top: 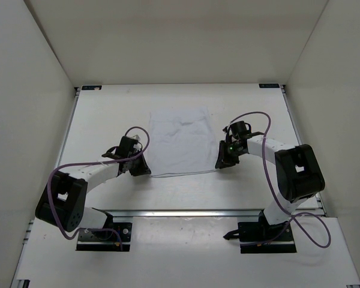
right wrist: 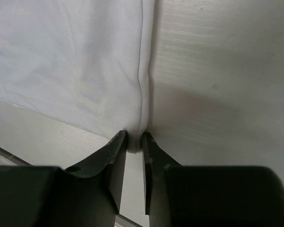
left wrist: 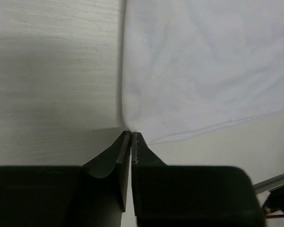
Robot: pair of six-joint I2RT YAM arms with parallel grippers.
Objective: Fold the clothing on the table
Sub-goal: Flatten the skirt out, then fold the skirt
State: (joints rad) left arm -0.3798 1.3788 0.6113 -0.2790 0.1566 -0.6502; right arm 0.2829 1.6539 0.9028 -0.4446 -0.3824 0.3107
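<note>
Clothing (top: pixel 180 141): white, slightly wrinkled, spread flat at the middle of the desk (top: pixel 108 114). Left jaws closed on its near left corner; right jaws pinching the near right hem. Risk: both holds sit at the very edge, so thin fabric may slip free on lifting and fold crooked.

One piece of clothing (top: pixel 180 141), one table (top: pixel 108 114), two arms (top: pixel 99 173), two purple cables (top: pixel 252 113), one metal rail (top: pixel 186 212)

The tabletop (top: pixel 108 120) is viewed from above and behind by the fixed camera. Each wrist camera is aimed low, close up, at a near corner of the clothing (top: pixel 180 141), also covered overhead.
</note>
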